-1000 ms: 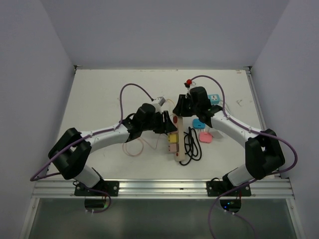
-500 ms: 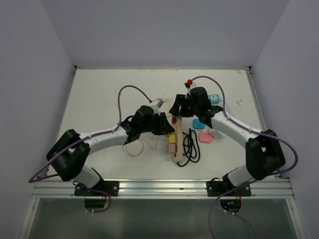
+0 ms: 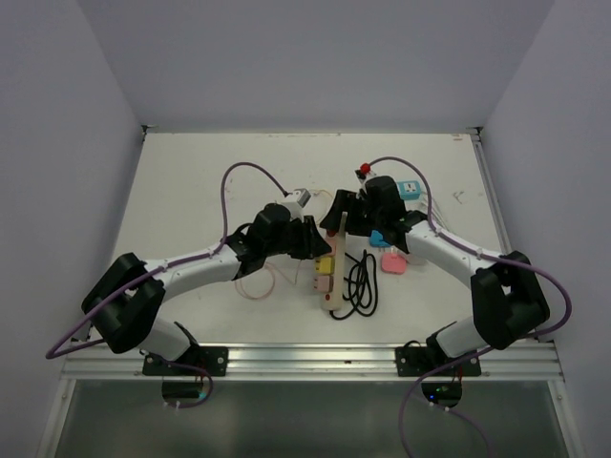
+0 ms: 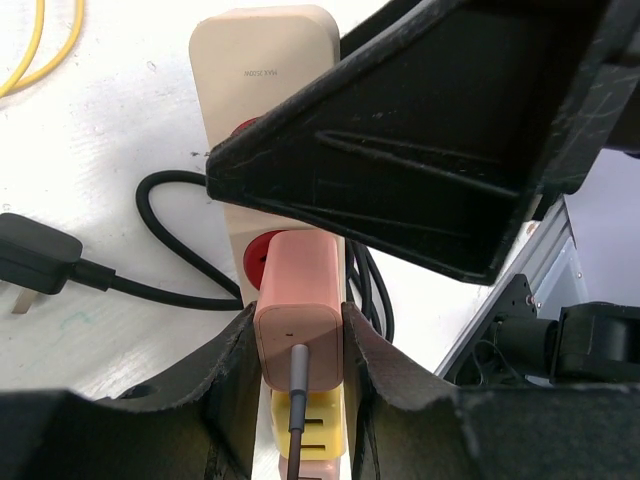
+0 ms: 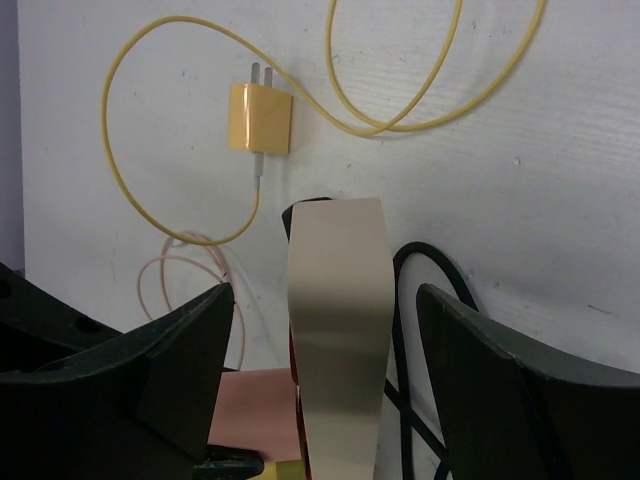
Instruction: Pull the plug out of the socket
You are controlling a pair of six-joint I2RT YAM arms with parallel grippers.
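White table (image 3: 191, 191) carries a long beige plastic power strip (image 3: 330, 296) at centre frame, with a small pink boxy plug (image 4: 298, 300) seated in it. The left gripper (image 4: 297, 330) clamps the plug's flat sides; the right gripper (image 5: 325, 300) straddles the strip, spread and not touching. The plug is probably rigid, light and smooth, so hold its body, not its grey cable (image 4: 293, 400). Print on the strip is unreadable.

One power strip (image 4: 262, 60), three pink plugs (image 4: 300, 310), two yellow plugs (image 4: 312, 440) (image 5: 262, 118), one black cable (image 4: 170, 190).
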